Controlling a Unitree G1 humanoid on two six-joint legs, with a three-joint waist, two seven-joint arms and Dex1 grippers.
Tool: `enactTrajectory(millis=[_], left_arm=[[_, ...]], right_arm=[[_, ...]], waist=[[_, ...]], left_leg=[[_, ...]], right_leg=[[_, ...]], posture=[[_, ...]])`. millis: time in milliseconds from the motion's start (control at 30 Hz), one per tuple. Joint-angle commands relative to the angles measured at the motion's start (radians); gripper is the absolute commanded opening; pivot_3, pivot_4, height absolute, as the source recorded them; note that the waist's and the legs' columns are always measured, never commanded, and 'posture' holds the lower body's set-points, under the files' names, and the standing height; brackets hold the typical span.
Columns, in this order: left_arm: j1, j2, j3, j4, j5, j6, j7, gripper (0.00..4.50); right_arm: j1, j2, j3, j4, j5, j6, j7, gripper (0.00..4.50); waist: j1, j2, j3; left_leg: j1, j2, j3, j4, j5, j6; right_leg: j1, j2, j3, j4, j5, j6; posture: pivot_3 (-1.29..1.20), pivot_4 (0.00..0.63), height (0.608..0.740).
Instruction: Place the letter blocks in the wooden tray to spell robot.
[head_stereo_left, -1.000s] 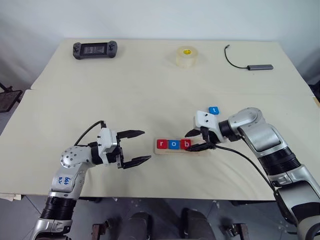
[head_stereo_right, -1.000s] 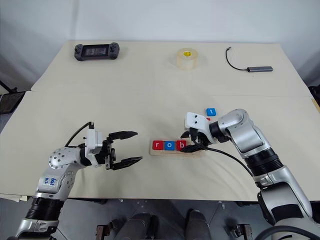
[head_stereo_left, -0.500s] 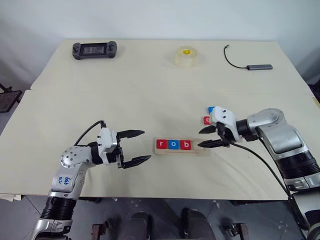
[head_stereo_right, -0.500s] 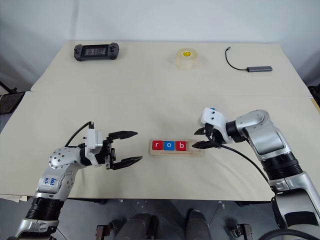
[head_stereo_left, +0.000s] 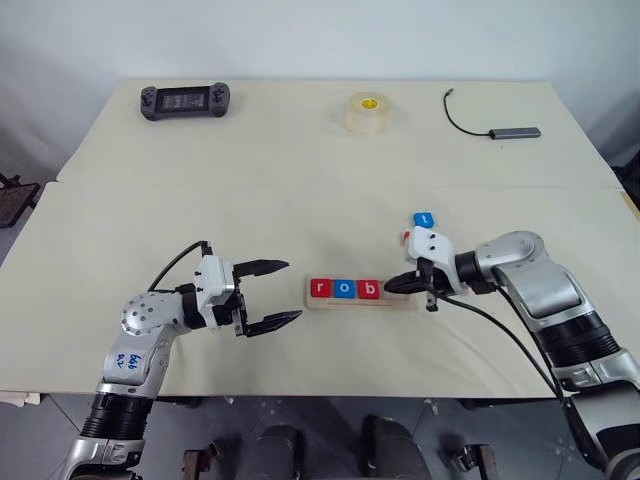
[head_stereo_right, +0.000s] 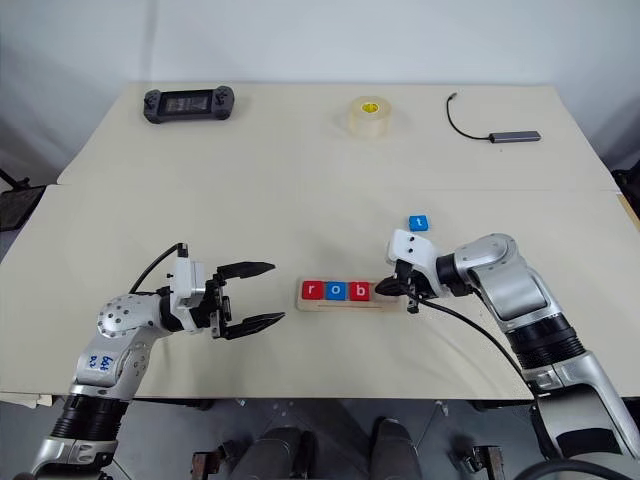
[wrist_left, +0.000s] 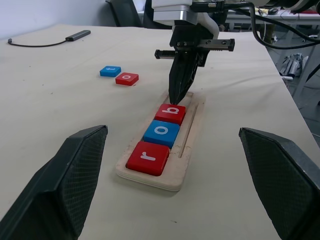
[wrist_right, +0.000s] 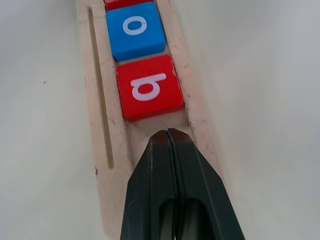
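- Pale wood tray (head_stereo_left: 400, 300) lies at the worktop's (head_stereo_left: 300, 180) near middle, holding red r (head_stereo_left: 321, 288), blue o (head_stereo_left: 345, 289) and red b (head_stereo_left: 369, 290).
- My right gripper (wrist_right: 169, 137) has its fingers clenched on nothing, tip in the tray just right of the b; I judge a gentle nudge seats it.
- Left gripper (head_stereo_left: 283, 293) hovers released, well apart.
- Red o (wrist_left: 127, 78) and blue t (head_stereo_left: 425, 219) wait nearby; two slots remain free.

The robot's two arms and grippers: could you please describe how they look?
Both arms have silver-grey metal shells with black joint sections. Each wrist carries a white block and a black cable. The left gripper and right gripper each have two black tapered fingers. The left arm's forearm shell bears blue handwritten marks.
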Motion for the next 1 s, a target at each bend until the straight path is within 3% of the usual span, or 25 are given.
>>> enactTrajectory(millis=[33,567,800,867,1000], left_arm=[[-0.007,0.005,0.006,-0.021,0.001,-0.007,0.006,4.5],[-0.013,-0.007,-0.001,-0.011,0.004,-0.014,0.013,4.5],[-0.015,-0.009,-0.003,-0.005,0.006,-0.015,0.01,4.5],[-0.015,-0.007,-0.002,-0.001,0.005,-0.015,0.006,4.5],[-0.024,-0.003,-0.002,0.023,0.005,-0.018,-0.012,4.5]], right_arm=[[-0.02,0.012,0.003,-0.04,0.001,0.004,-0.005,0.01],[-0.026,0.054,0.023,-0.092,0.011,0.057,-0.018,0.01],[0.003,0.038,-0.066,-0.135,0.063,0.049,-0.044,0.01],[0.046,-0.007,-0.131,-0.18,0.104,0.06,-0.037,0.35],[0.189,-0.067,-0.289,-0.236,0.148,-0.006,-0.081,1.57]], waist=[[0.0,0.0,0.0],[0.0,0.0,0.0],[0.001,0.0,0.0],[0.007,0.0,0.0],[0.023,0.0,0.0]], left_leg=[[0.0,0.0,0.0,0.0,0.0,0.0],[0.0,0.0,0.0,0.0,0.0,0.0],[0.0,0.0,0.0,0.0,0.0,0.0],[0.0,0.0,0.0,0.0,0.0,0.0],[0.0,-0.001,-0.001,0.0,0.0,0.0]], right_leg=[[0.0,0.0,0.0,0.0,0.0,0.0],[0.0,0.0,0.0,0.0,0.0,0.0],[0.0,0.0,0.0,0.0,0.0,0.0],[0.0,0.0,0.0,0.0,0.0,0.0],[0.0,-0.001,0.0,-0.001,0.0,0.0]], posture=[[0.0,0.15,0.74],[0.0,0.15,0.74],[0.0,0.15,0.74],[0.0,0.15,0.74],[0.0,0.15,0.74]])
